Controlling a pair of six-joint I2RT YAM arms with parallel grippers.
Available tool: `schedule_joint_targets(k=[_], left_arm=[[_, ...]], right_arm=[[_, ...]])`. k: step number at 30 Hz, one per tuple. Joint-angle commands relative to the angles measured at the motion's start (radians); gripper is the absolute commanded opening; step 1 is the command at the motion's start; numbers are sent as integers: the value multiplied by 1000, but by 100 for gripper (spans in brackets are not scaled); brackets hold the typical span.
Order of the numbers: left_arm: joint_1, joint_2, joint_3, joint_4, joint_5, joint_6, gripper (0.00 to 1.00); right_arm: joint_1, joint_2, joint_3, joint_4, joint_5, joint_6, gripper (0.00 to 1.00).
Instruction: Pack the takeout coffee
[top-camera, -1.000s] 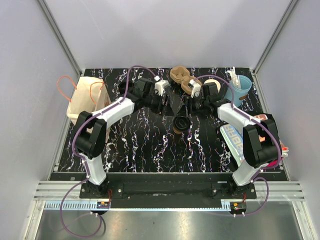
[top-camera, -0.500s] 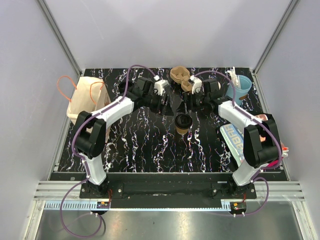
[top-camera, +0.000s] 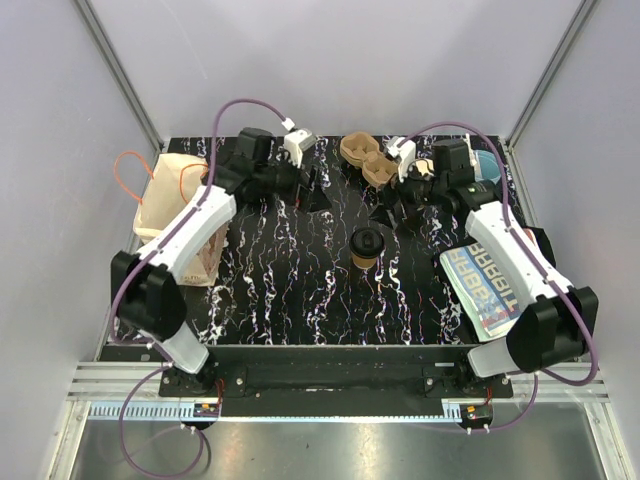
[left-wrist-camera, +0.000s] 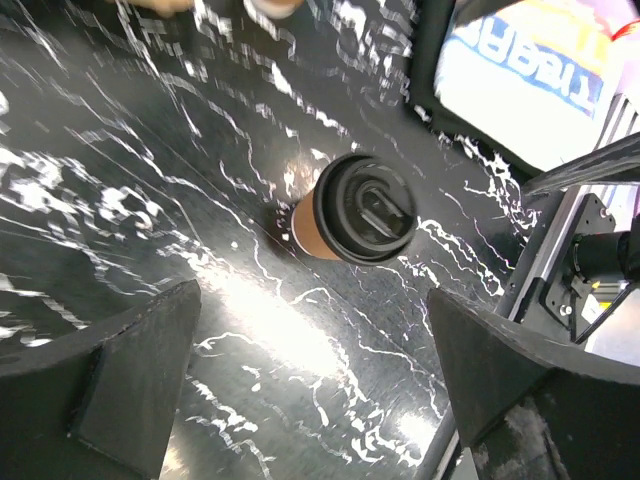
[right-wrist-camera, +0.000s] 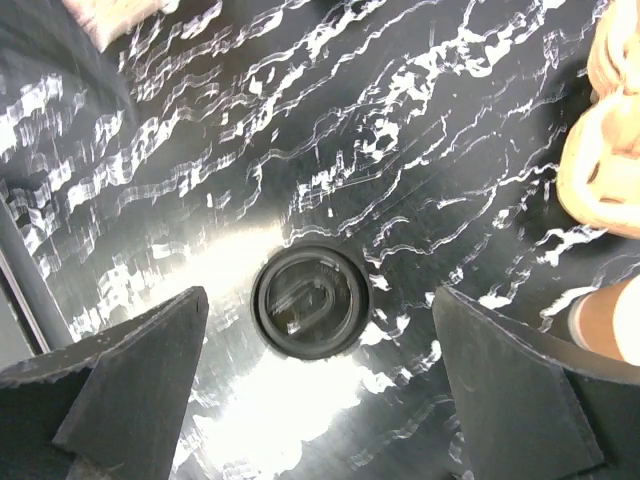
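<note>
Grey walls close in a black, white-veined surface (top-camera: 290, 295). Near its middle stands the coffee cup (top-camera: 367, 246), tan and upright with its black lid (left-wrist-camera: 365, 208) on, and neither arm touches it. From where I stand, the left pincer (top-camera: 317, 192) hangs beyond the cup toward the far left, its two fingers (left-wrist-camera: 130, 385) spread wide with nothing between them. The right pincer (top-camera: 392, 212) hovers just past the cup on the right, also wide apart and empty; its camera looks almost straight down on the lid. At the left edge, well apart from the cup, stands a paper bag (top-camera: 170, 205) with orange handles.
</note>
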Motion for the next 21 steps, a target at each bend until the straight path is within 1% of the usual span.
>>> schedule_joint_targets(k=[1, 4, 9, 10, 14, 17, 20, 21], left_arm=[[14, -123, 75, -95, -51, 106, 99], [32, -189, 104, -156, -113, 141, 99], [81, -270, 168, -254, -208, 185, 99], [87, -286, 208, -300, -222, 201, 99], [119, -317, 271, -396, -308, 213, 99], [152, -358, 242, -420, -321, 209, 99], [173, -405, 202, -426, -329, 224, 99], [187, -424, 194, -429, -335, 231, 99]], right_arm=[[1, -40, 59, -256, -52, -310, 98], [3, -63, 34, -270, -22, -393, 92], [12, -70, 10, -237, -40, -422, 87], [30, -65, 4, -237, -35, -433, 87], [108, -28, -18, -237, 37, -506, 85], [160, 7, -19, -235, 77, -528, 83], [188, 38, -13, -228, 109, -540, 77], [191, 45, -10, -217, 121, -543, 74]])
